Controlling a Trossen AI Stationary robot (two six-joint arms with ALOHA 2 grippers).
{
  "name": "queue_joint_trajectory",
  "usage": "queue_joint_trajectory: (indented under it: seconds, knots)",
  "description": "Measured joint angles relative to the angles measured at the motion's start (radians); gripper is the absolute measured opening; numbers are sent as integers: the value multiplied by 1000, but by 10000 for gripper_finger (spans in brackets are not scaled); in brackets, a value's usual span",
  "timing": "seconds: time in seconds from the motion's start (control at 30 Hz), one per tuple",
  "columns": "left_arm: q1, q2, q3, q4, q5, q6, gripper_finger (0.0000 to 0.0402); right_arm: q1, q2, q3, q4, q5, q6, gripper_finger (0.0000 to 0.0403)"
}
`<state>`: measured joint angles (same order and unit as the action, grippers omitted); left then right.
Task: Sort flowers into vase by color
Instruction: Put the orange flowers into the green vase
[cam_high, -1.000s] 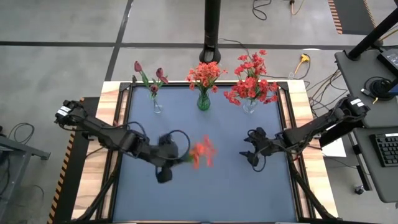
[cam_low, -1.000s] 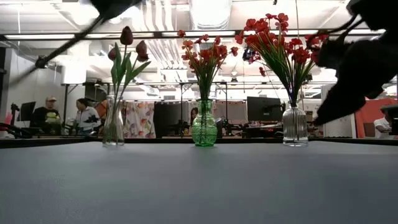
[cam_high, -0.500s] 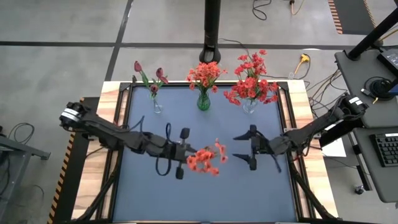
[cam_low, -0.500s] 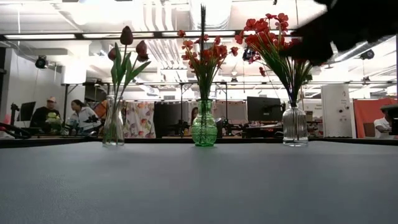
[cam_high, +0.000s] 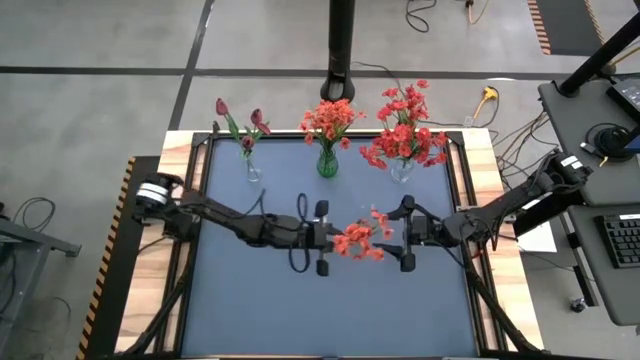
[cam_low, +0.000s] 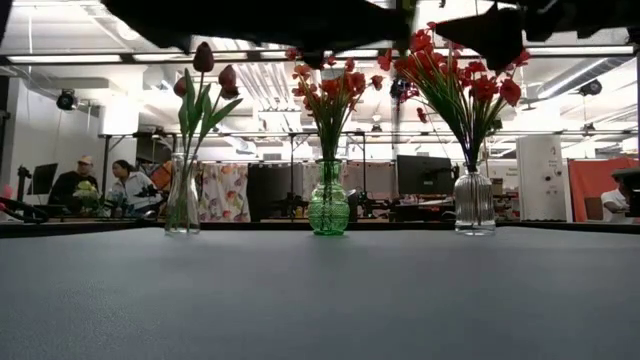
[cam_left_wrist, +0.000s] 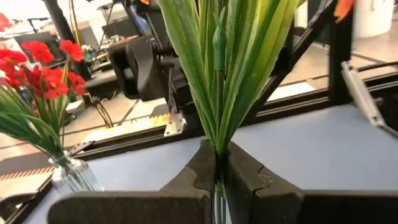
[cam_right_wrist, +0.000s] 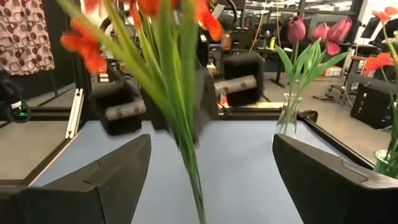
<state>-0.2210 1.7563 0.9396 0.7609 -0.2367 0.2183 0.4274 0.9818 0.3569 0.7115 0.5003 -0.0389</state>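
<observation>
Orange-red bunch: a spray of flowers (cam_high: 358, 240) hung above the middle of the bench (cam_high: 230, 300), between the two arms, its green stems pinched low down.
Left gripper: the left gripper (cam_left_wrist: 217, 163) had its jaws pressed together on the stems, which rose straight up out of the pinch in the left wrist view.
Right gripper: the right gripper (cam_high: 406, 236) faced the bunch from the other side, jaws spread wide, with the leaves and blooms standing between its fingers (cam_right_wrist: 106, 177) but not touching them.
Vases: three stood along the far edge; a clear vase (cam_high: 252, 170) with dark maroon buds, a green vase (cam_high: 327, 163) with orange-red blooms, and a second clear vase (cam_high: 401, 171) with red blooms.
Step in hand: it looked like a hand-over from left to right, not yet closed.
Risk, mistimed release: if the left jaws let go before the right ones bit, the bunch would likely drop to the bench.
Risk, poor bite: closing on loose leaves instead of the stem bundle could let the spray slip or tilt.
Risk, colour: orange-red sat close to red, so the wrong vase seemed an easy mistake.
</observation>
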Motion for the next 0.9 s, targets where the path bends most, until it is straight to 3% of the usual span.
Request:
queue_joint_trajectory:
  seconds: [0.27, 0.63, 0.9]
  knots:
    - [12, 124, 143, -3, -30, 26, 0, 0, 61, 73, -37, -3, -12, 327]
    - [19, 127, 159, -9, -93, 2, 0, -7, 130, 132, -48, -1, -15, 325]
    - [19, 127, 159, -26, -94, 1, 0, -9, 167, 178, -85, 0, -24, 256]
